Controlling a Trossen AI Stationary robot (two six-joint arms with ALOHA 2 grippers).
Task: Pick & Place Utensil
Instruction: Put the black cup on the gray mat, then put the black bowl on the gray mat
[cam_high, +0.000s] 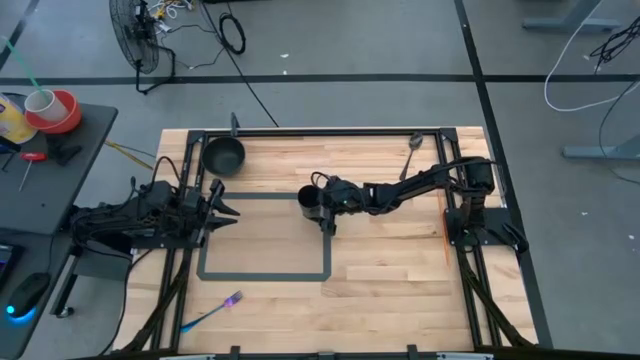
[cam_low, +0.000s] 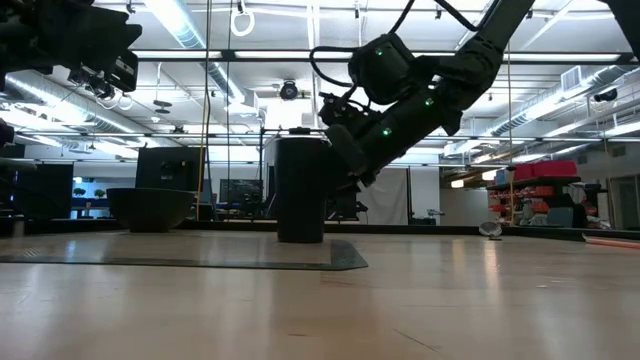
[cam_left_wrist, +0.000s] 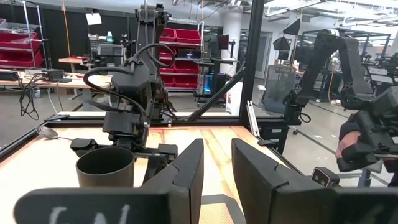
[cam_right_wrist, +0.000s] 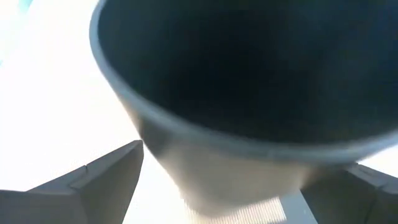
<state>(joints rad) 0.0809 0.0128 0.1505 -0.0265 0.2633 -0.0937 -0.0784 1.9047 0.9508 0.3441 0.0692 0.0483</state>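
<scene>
A dark cup (cam_high: 309, 203) stands upright on its base at the far right corner of the taped rectangle (cam_high: 265, 275); it also shows in the low view (cam_low: 300, 190). My right gripper (cam_high: 326, 203) reaches slanting down from the table's right. It is open, with one finger on each side of the cup's wall (cam_right_wrist: 205, 168). My left gripper (cam_high: 225, 208) is open and empty at the table's left, facing the cup (cam_left_wrist: 106, 167). A grey spoon (cam_high: 413, 152) lies at the far right. A blue and purple utensil (cam_high: 215, 310) lies near the front left. My right gripper has its fingers (cam_right_wrist: 99, 180) slanting down on either side of the cup's wall, coming from the table's right. I cannot tell whether they touch it. The cup stands upright on the table.
A black bowl (cam_high: 224, 155) sits at the far left of the table. A dark frame (cam_high: 320, 131) runs along the table's edges. Bare wood lies inside the taped rectangle and along the near half of the table.
</scene>
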